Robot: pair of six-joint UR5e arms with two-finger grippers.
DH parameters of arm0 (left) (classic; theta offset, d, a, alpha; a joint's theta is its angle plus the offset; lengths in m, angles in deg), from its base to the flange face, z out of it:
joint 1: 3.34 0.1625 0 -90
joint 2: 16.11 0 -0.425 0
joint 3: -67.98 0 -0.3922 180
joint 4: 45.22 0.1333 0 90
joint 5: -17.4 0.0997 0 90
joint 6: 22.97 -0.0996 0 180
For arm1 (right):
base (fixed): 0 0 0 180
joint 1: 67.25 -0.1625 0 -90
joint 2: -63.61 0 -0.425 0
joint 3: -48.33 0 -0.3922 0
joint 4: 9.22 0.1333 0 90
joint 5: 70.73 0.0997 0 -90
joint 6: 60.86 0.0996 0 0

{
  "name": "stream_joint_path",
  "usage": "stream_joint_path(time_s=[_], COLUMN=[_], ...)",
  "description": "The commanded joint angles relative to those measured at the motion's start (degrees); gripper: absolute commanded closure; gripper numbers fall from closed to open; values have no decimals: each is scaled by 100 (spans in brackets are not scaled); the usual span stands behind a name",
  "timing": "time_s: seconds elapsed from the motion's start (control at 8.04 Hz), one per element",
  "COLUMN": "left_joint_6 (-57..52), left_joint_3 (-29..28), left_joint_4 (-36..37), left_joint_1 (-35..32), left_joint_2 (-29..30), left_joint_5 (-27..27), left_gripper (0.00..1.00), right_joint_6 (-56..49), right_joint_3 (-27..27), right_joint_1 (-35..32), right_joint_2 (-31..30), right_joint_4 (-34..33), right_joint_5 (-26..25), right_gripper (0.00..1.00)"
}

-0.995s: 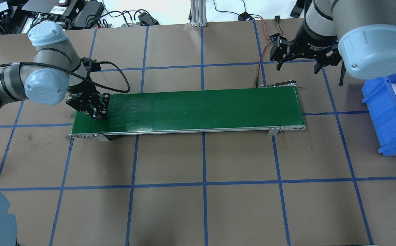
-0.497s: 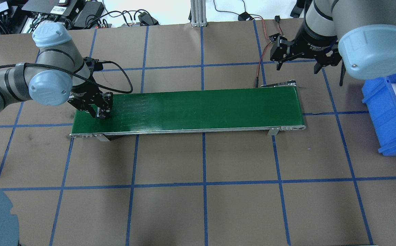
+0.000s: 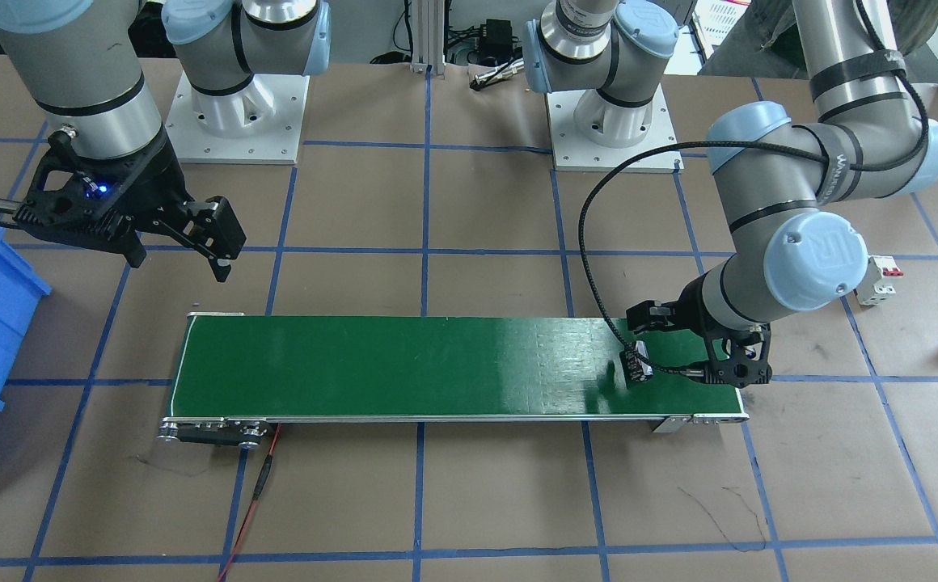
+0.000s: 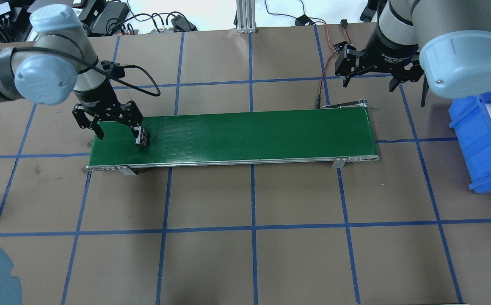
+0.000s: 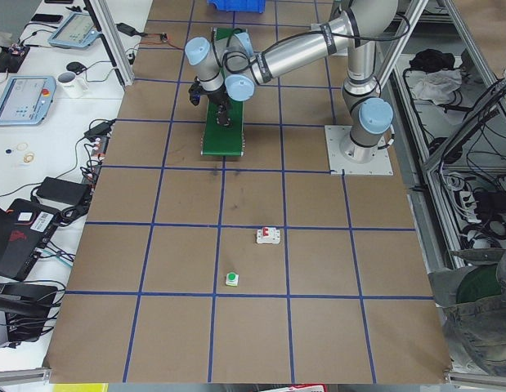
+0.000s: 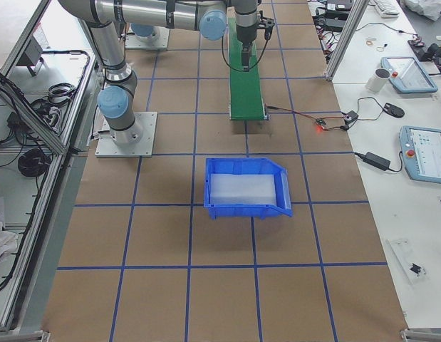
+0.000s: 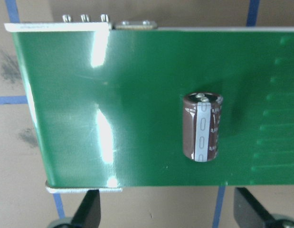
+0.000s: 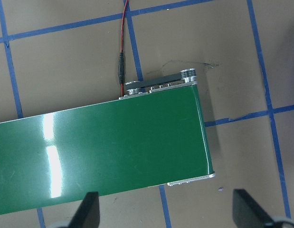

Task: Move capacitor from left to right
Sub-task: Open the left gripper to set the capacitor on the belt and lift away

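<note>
Left claw point(image 4: 119, 137) hangs wide over capacitor point(image 4: 142, 137) on belt point(image 4: 249, 131); drop-off looks done, wide right claw point(image 4: 369, 84) should collect next.

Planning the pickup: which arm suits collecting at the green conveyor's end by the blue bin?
Probably right: the right tool hovers open there; the left tool is over the brown cylindrical capacitor, opposite.

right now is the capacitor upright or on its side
On its side: in the left wrist view the capacitor lies lengthwise on the green belt, pale stripe up.
</note>
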Motion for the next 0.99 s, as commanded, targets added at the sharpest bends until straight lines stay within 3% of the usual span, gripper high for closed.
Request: stream_joint_path(time_s=[0.0, 0.5, 0.87], left_joint_6=[9, -8, -26], left_joint_3=[-1107, -1215, -1215], left_joint_4=[-791, -765, -661], left_joint_1=[14, 58, 58], left_joint_2=[-94, -463, -657], left_joint_5=[-50, 29, 47], left_gripper=[0, 0, 0], right_joint_6=[-84, -103, -103], right_joint_3=[8, 87, 360], right_joint_1=[0, 0, -9], right_joint_2=[52, 228, 351], right_joint_4=[9, -26, -166], right_joint_5=[69, 104, 447], right_gripper=[0, 0, 3])
